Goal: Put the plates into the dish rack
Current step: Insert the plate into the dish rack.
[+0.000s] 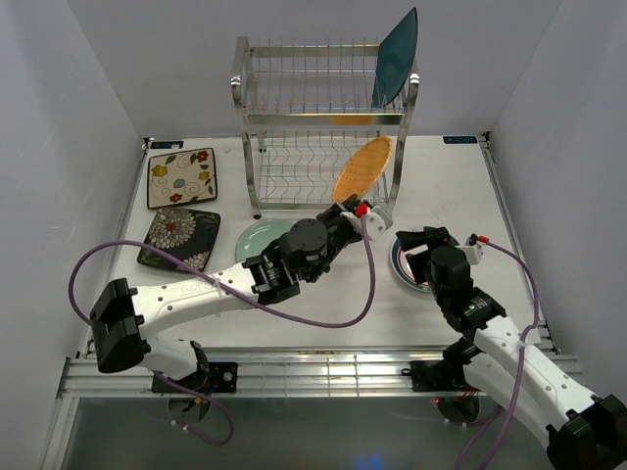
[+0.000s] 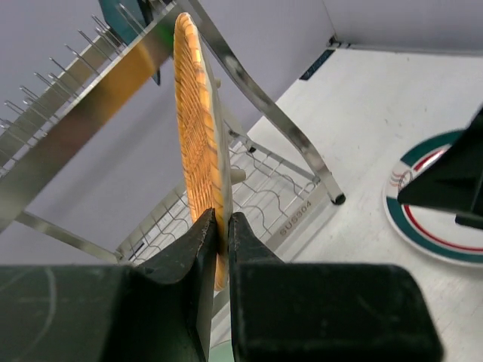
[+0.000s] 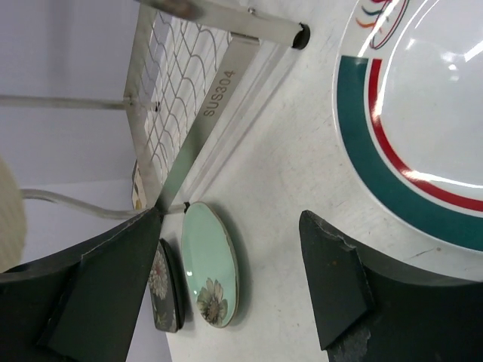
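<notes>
My left gripper (image 1: pixel 355 208) (image 2: pixel 223 226) is shut on the lower rim of the woven orange plate (image 1: pixel 363 168) (image 2: pixel 198 113). It holds the plate on edge and tilted at the front right of the dish rack (image 1: pixel 323 117) (image 2: pixel 256 94), level with the upper tier. A teal plate (image 1: pixel 395 59) stands in the rack's upper tier. My right gripper (image 1: pixel 421 245) (image 3: pixel 230 219) hangs open and empty beside the white plate with the striped rim (image 1: pixel 400 262) (image 3: pixel 407 113) (image 2: pixel 434 219). The pale green plate (image 1: pixel 257 238) (image 3: pixel 211 264) lies flat in front of the rack, partly under my left arm.
A dark floral plate (image 1: pixel 178 238) (image 3: pixel 166 290) and a cream floral rectangular plate (image 1: pixel 182 177) lie at the table's left. White walls close in the left, back and right sides. Purple cables loop from both arms over the near table.
</notes>
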{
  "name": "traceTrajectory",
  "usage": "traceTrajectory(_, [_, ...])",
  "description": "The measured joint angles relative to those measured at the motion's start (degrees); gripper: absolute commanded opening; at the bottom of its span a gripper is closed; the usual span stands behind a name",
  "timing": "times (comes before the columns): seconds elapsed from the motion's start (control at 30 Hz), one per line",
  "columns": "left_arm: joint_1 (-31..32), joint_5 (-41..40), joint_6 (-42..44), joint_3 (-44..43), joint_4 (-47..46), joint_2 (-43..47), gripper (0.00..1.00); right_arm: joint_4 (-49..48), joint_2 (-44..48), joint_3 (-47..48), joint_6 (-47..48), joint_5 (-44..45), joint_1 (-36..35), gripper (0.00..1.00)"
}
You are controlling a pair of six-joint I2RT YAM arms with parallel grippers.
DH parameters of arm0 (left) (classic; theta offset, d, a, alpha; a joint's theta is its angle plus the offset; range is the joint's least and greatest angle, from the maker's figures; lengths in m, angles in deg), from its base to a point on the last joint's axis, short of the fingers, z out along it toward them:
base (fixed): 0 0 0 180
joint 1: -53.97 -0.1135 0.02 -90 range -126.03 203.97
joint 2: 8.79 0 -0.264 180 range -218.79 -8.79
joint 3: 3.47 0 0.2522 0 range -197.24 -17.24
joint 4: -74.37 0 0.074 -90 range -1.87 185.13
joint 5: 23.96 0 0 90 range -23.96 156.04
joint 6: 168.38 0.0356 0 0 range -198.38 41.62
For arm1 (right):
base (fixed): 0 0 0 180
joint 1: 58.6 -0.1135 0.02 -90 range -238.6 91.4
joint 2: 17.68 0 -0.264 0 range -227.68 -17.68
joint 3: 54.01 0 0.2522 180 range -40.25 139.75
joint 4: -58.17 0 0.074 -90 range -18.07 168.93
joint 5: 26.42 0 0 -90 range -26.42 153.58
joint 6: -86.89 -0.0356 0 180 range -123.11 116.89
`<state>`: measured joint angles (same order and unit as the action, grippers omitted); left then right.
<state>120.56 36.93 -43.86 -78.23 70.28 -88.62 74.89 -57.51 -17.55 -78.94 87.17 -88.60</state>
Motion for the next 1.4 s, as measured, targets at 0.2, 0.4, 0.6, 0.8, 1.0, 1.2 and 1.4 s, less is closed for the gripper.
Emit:
traceTrajectory(0.2, [0.0,-1.4,-2.0,-11.6,2.5,-2.2,0.0,1.5,3.5,-2.3,-1.6,4.2,0.0,0.8])
traceTrajectory(0.4, [0.0,-1.0,-4.4,-18.8,2.8,-3.4,0.0,1.6,3.7,-2.4,-1.8,6.0,0.0,0.8])
traceTrajectory(0.6, [-0.4,-2.2,-6.8,-31.2,2.7,-9.5,0.0,1.6,1.2,-2.4,-1.8,6.2,0.0,0.8])
traceTrajectory(0.8, [-2.8,-0.7,-9.1,-37.4,2.7,-15.4,0.0,1.1,-1.0,-2.4,-1.8,5.8,0.0,0.79])
traceTrajectory(1.0, [-3.9,2.0,-9.0,-42.3,0.8,-19.1,0.0,0.2,-2.4,-2.4,-1.7,5.4,0.0,0.78])
traceTrajectory(1.2, [-4.2,2.6,-8.0,-48.2,-1.7,-22.1,0.0,0.4,-1.8,-2.4,-1.8,5.2,0.0,0.78])
traceTrajectory(1.4, [-4.8,2.7,-9.5,-55.1,-3.0,-24.3,0.0,1.5,0.2,-2.0,-2.1,5.4,0.0,0.77])
